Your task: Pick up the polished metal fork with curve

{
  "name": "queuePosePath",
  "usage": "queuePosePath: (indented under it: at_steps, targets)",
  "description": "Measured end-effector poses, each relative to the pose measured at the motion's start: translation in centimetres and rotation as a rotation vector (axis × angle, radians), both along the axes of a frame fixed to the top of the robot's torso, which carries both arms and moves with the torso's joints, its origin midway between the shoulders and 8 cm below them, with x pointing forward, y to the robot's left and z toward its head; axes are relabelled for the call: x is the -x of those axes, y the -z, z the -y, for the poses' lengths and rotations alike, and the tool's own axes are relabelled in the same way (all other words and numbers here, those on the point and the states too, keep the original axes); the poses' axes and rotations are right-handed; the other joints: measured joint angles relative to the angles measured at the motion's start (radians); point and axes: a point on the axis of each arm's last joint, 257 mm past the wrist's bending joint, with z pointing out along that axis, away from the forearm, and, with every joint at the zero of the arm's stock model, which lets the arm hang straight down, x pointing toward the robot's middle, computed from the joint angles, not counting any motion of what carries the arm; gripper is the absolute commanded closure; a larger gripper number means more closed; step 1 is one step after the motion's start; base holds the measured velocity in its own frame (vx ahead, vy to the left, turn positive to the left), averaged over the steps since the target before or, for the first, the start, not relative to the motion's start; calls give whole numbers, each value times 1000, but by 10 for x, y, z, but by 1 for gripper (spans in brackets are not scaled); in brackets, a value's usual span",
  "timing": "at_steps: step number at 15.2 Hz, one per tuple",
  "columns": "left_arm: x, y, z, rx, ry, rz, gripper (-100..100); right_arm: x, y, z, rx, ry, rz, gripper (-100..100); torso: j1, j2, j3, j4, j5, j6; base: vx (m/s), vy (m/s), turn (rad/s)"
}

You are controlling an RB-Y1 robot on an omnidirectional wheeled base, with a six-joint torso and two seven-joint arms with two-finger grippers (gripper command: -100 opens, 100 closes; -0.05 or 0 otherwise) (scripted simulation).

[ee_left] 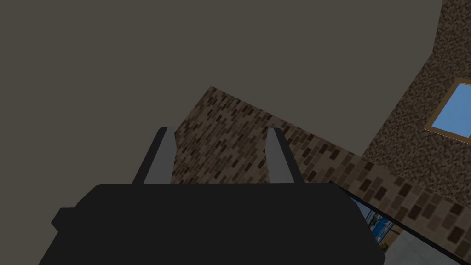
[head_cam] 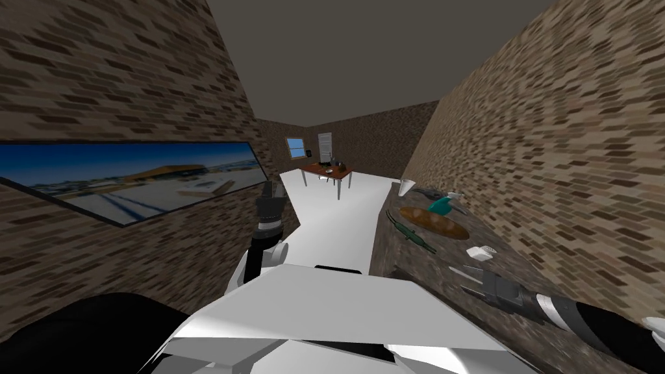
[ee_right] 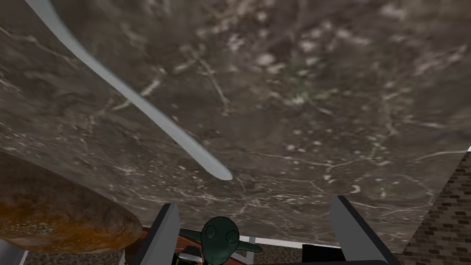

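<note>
A slim, light grey curved fork handle lies on the dark marbled countertop; its rounded end stops a little ahead of my right gripper. That gripper is open, with nothing between its fingers and no contact with the fork. The fork's tines are out of view. In the head view my right gripper hovers low over the near part of the counter. My left gripper is raised by the left wall, open and holding nothing.
A brown bread loaf and a green lizard toy lie close beside my right gripper. A small white object, a teal item and a white cone sit further along the counter. A small table stands far across the white floor.
</note>
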Motion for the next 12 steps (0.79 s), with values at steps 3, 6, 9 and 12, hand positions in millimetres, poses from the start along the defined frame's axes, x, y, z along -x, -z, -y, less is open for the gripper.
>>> queuePosePath:
  at_steps: [3,6,9,12]
  targets:
    - [0,0,0,0,0,0,0,19,-1,24,80,-24,-51,-100,-1,0,0,0,0,0,32,-41,98]
    - [0,0,0,0,0,0,0,44,0,51,154,-47,-114,-100,-1,0,0,0,0,0,29,-48,128]
    - [0,0,0,0,0,0,0,65,-2,71,211,-66,-165,-100,-1,1,1,0,-1,1,14,-35,71]
    - [0,0,0,0,0,0,0,90,-3,92,261,-86,-223,-100,0,2,1,0,0,0,3,-33,88]
